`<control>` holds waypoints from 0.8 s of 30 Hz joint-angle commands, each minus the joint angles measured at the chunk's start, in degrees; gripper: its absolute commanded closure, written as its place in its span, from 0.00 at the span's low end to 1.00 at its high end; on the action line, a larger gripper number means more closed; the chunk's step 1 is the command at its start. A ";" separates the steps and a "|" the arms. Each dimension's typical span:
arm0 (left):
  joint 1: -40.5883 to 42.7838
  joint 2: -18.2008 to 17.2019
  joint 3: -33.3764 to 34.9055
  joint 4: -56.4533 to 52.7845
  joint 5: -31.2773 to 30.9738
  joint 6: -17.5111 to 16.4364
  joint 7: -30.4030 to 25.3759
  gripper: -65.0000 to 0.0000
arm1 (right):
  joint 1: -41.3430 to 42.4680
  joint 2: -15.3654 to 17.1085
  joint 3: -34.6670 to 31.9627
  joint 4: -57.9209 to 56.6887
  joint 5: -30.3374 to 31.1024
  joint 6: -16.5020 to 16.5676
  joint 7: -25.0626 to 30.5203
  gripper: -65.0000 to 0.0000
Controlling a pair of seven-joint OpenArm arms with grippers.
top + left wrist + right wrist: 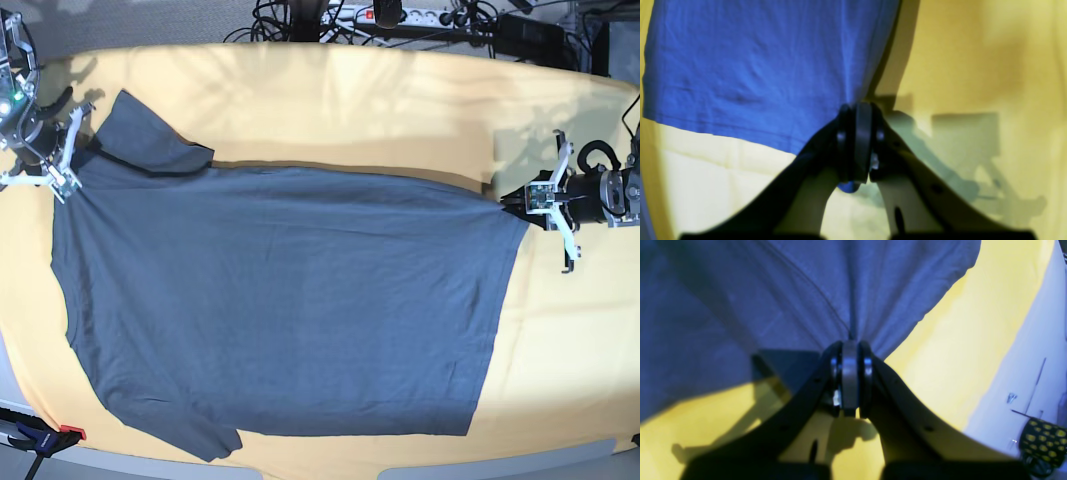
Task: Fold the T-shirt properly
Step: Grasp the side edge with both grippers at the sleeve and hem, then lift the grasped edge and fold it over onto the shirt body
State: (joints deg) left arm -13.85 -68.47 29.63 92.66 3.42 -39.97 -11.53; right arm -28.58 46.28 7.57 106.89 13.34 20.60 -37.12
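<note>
While the T-shirt's far side is held up off the yellow cloth (350,110) that covers my bench, both of my arms grip it at opposite ends. My left pincer (858,111), at the right side of the base view, is clamped on the shirt's bottom hem corner, the fabric gathered into a ridge between its closed jaws. My right pincer (850,343), at the left side of the base view, is clamped on the fabric at the shoulder, near the sleeve (150,135) that points toward the far edge of the bench. A crease runs up from that grip in the right wrist view. The shirt's body stretches between the two grips, collar end to the base view's left, hem to its right; the near sleeve reaches the bench's front edge. Cables and a power strip (400,15) lie beyond the far edge. A red-tipped clamp (45,435) sits at the near left corner.
</note>
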 commanded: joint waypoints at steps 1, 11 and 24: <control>-1.03 -2.05 -0.70 0.85 -0.74 -0.03 -0.90 1.00 | -0.68 1.40 2.21 1.42 -0.61 -0.39 -0.39 1.00; 5.79 -6.99 -0.72 8.85 -3.13 -0.03 2.32 1.00 | -11.67 1.38 17.55 6.32 12.46 7.28 -4.20 1.00; 14.16 -15.76 -0.70 25.14 -3.04 -0.03 10.43 1.00 | -16.17 1.53 18.05 6.73 14.88 10.14 -9.14 1.00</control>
State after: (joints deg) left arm 0.78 -82.81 29.56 117.34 0.91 -39.88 -0.34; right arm -44.64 46.65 24.86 112.81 28.14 31.09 -46.17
